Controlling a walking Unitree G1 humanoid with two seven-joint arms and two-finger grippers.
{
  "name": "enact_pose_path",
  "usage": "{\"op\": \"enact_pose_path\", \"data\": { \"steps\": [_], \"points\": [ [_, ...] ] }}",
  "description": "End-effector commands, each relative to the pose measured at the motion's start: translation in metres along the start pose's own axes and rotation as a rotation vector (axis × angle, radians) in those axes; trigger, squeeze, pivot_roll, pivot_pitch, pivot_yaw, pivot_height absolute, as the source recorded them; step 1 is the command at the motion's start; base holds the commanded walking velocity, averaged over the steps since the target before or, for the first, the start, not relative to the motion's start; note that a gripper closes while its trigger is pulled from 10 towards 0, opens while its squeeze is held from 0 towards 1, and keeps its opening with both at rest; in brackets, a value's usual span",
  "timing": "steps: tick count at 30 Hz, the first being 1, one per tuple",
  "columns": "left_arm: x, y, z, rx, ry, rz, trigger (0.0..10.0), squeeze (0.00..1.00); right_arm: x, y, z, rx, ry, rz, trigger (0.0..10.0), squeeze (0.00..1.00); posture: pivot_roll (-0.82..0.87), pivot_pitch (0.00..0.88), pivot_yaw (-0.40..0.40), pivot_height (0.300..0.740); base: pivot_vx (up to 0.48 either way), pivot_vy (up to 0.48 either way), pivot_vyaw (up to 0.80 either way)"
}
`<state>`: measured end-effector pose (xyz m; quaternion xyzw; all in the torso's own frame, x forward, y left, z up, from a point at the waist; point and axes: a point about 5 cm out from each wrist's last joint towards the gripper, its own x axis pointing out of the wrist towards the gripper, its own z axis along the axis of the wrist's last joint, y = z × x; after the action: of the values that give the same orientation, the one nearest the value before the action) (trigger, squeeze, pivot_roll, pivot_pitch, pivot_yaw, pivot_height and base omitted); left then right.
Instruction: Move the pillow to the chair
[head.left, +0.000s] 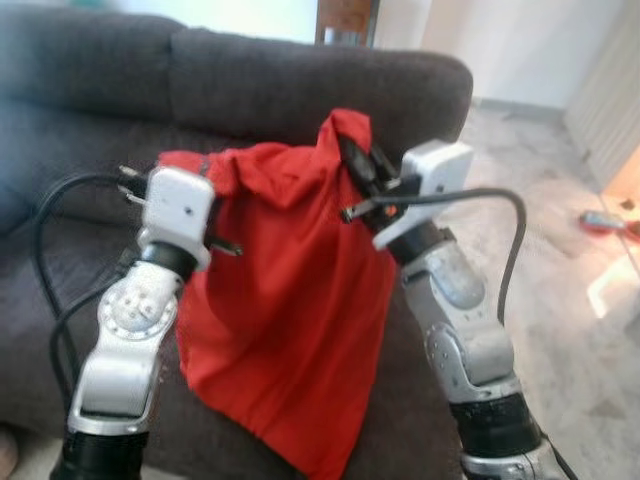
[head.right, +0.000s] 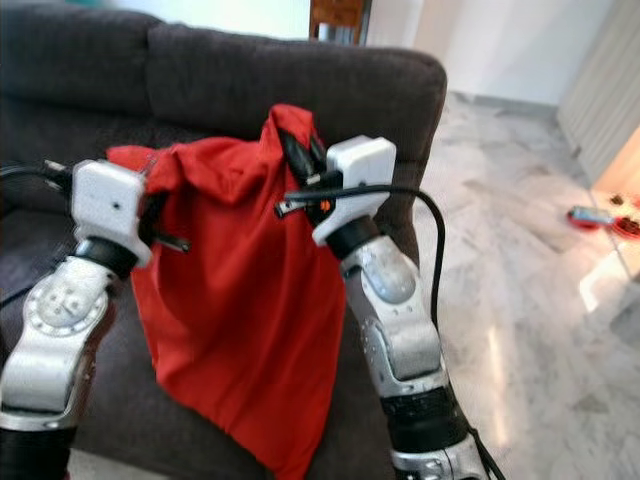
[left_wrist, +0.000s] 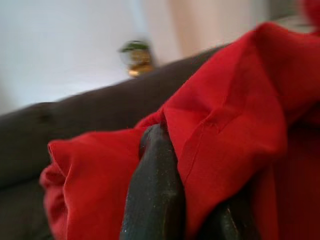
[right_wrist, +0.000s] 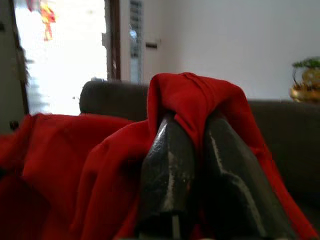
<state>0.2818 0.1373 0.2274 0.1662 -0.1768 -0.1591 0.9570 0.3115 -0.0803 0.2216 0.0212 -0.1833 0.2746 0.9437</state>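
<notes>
As each clamps only a pinch of fabric, the left pincer (head.left: 222, 235) and right pincer (head.left: 352, 160) hold the limp red pillow (head.left: 290, 310) aloft before the grey sofa (head.left: 250, 80), where a thin fold could slip free.

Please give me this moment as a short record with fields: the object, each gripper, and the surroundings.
object: red pillow, limp, hanging lifted in front of the dark grey sofa
left gripper: shut on the pillow's top left corner
right gripper: shut on the pillow's bunched top right corner
floor: pale marble, to the robot's right
chair: cannot tell
</notes>
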Motion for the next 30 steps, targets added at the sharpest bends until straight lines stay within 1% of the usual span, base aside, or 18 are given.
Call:
{"op": "enact_pose_path", "data": {
  "steps": [1,4,8,13,16,17,18,19,20,23,30],
  "points": [
    [-0.002,-0.015,-0.008,-0.013,0.044,-0.094,10.0,0.0,0.004,0.011,-0.003,-0.028,0.025,0.061,10.0,0.0,0.07,0.004,-0.049,0.74,0.0,0.0,0.0],
    [-0.005,-0.011,-0.017,0.008,0.082,-0.078,10.0,0.0,0.0,0.01,-0.014,-0.085,0.079,0.061,10.0,0.0,0.07,0.003,-0.049,0.74,0.0,0.0,0.0],
    [-0.009,-0.009,-0.03,0.046,0.145,-0.073,10.0,0.0,-0.003,0.008,-0.023,-0.098,0.124,0.048,10.0,0.0,0.07,0.005,-0.048,0.74,0.0,0.0,0.0],
    [-0.011,-0.013,-0.034,0.048,0.161,-0.08,10.0,0.0,-0.004,0.008,-0.027,-0.105,0.142,0.047,10.0,0.0,0.07,0.003,-0.05,0.74,0.0,0.0,0.0],
    [-0.011,-0.012,-0.035,0.056,0.164,-0.073,10.0,0.0,-0.004,0.008,-0.028,-0.107,0.143,0.049,10.0,0.0,0.07,0.003,-0.05,0.74,0.0,0.0,0.0],
    [-0.01,-0.01,-0.035,0.059,0.161,-0.058,10.0,0.02,-0.004,0.008,-0.028,-0.104,0.144,0.051,10.0,0.0,0.07,0.003,-0.05,0.74,0.0,0.0,0.0],
    [-0.01,-0.008,-0.035,0.062,0.159,-0.047,10.0,0.93,-0.004,0.008,-0.028,-0.094,0.144,0.053,10.0,0.0,0.07,0.003,-0.05,0.74,0.0,0.0,0.0],
    [-0.01,-0.007,-0.035,0.064,0.158,-0.041,10.0,0.93,-0.004,0.009,-0.028,-0.088,0.144,0.054,10.0,0.0,0.07,0.003,-0.05,0.74,0.0,0.0,0.0],
    [-0.009,-0.006,-0.034,0.067,0.156,-0.036,10.0,1.0,-0.004,0.008,-0.028,-0.083,0.144,0.052,10.0,1.0,0.07,0.003,-0.05,0.74,0.0,0.0,0.0],
    [-0.009,-0.004,-0.033,0.078,0.149,-0.022,10.0,1.0,-0.004,0.008,-0.028,-0.085,0.14,0.049,10.0,1.0,0.07,0.003,-0.05,0.74,0.0,0.0,0.0],
    [-0.008,-0.005,-0.031,0.071,0.137,-0.018,10.0,1.0,-0.004,0.009,-0.027,-0.087,0.135,0.05,10.0,1.0,0.07,0.007,-0.05,0.74,0.0,0.0,0.0]
  ]
}}
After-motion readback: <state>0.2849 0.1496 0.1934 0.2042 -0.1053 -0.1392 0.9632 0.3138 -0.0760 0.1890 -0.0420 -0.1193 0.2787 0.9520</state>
